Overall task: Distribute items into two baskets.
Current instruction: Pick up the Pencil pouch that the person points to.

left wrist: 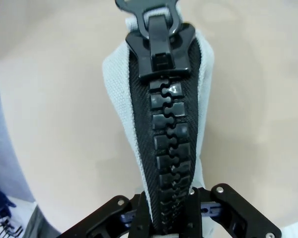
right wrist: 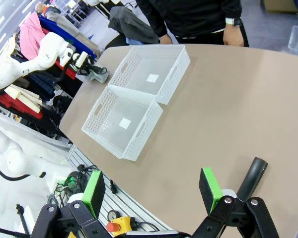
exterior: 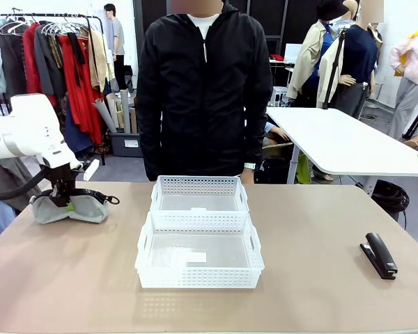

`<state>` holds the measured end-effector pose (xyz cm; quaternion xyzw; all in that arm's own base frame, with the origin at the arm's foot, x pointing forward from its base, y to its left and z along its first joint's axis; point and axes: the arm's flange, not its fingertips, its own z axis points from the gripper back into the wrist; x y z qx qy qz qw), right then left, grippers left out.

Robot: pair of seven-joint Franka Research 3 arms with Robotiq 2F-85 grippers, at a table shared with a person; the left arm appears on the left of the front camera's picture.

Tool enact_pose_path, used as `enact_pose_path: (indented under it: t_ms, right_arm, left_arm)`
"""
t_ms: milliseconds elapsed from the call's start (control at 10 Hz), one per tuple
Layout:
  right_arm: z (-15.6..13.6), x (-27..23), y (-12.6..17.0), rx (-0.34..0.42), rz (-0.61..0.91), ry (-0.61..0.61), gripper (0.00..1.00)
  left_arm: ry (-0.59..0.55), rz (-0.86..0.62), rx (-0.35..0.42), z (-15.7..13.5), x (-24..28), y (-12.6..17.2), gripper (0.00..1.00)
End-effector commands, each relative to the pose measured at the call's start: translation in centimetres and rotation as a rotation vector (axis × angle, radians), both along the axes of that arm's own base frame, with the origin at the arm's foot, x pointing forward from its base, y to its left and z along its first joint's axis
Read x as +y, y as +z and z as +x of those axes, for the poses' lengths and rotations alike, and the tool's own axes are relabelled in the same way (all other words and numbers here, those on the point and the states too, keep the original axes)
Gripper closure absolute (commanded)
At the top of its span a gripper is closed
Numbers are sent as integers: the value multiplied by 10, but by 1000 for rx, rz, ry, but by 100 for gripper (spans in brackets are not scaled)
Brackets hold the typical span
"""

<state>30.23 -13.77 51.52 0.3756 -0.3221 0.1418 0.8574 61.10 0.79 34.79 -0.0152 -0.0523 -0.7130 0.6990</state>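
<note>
Left fingers (left wrist: 192, 219) pinched tight on pouch (exterior: 90, 209) along zipper ridge, likely grip for lift. Pouch rests far left on desk (exterior: 313, 229), left of far basket (exterior: 198, 186). Near basket (exterior: 198, 277) touches it; both empty, awaiting items. Right fingers (right wrist: 208, 188) wide, held still, high and clear of stapler (exterior: 380, 255) at near right.

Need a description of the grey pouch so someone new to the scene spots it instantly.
On the beige table, look at the robot's left side, left of the far white basket. There lies the grey fabric pouch, pinched at its black zipper by the left tool. It is the only soft, grey item; the black stapler sits far off on the right.
</note>
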Motion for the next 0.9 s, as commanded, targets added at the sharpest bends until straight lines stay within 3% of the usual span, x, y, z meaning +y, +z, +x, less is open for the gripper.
enact_pose_path:
  t_ms: [0,200,500,800]
  right_arm:
    - [1,1,2,-14,14,7,0]
    - [1,1,2,-14,14,7,0]
    - [1,1,2,-14,14,7,0]
    - [1,1,2,-14,14,7,0]
  left_arm:
    - [-13,23,20,-14,-10,51,100]
    - [-13,-30,39,-27,-11,98,100]
    - [3,22,16,-74,-39,170,100]
    - [88,81,-20,-120,-65,193,100]
